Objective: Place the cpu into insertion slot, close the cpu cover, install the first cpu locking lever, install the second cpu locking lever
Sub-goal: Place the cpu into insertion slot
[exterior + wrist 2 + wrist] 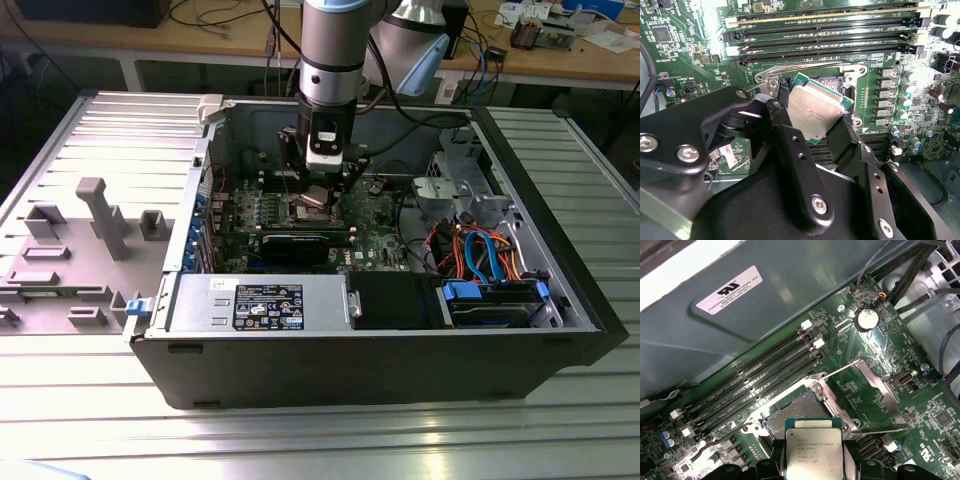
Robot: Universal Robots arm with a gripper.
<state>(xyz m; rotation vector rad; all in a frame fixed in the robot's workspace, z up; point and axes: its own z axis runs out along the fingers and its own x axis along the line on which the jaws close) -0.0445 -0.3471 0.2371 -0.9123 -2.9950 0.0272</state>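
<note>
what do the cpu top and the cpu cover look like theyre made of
cpu: the top looks like dull grey metal, matt with a soft sheen; its rim looks like green circuit board. cpu cover: probably thin bare sheet metal, silvery, catching bright light along its frame.

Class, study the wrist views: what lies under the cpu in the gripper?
The insertion slot lies there, uncovered, its dark centre partly showing beyond the cpu, which the gripper holds above it. The rest of the slot is hidden by the cpu.
</note>
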